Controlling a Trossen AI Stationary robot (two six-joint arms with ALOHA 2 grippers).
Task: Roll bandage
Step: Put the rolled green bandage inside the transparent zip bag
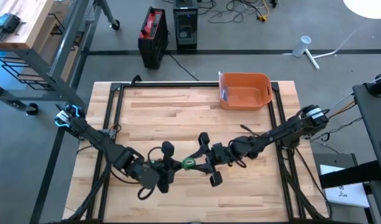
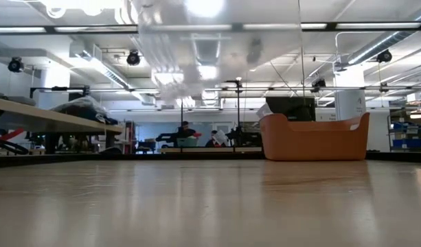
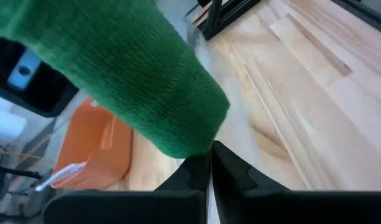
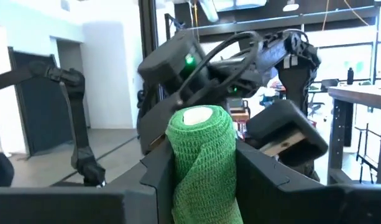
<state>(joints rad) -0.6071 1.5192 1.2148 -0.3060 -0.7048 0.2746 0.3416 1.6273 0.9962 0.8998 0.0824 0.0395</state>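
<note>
We find both arms meeting above the wooden surface (image 1: 178,118), on the side of it away from the orange bin (image 1: 245,91), which stands at the far edge. The green bandage roll (image 1: 189,163) sits between the two tools, lifted off the surface; the low view shows nothing resting on the surface near the bin (image 2: 313,137).

The right tool (image 1: 209,163) grasps the roll. In the right wrist view the roll (image 4: 201,155) stands upright between this tool's two dark fingers (image 4: 265,180), its pale core showing at the top, and both fingers press its sides.

The left tool (image 1: 167,165) lies just beside the roll, on the side away from the right arm. We see the green bandage (image 3: 122,68) roll just in front of its tip in the left wrist view. Its fingers (image 3: 230,171) are clenched tight together at the end of the roll. The same view shows the bin (image 3: 94,146) further off, with a clear plastic item (image 3: 59,174) lying in it.

In the right wrist view the left arm (image 4: 196,62) stands directly behind the roll, with a green light lit on it.
</note>
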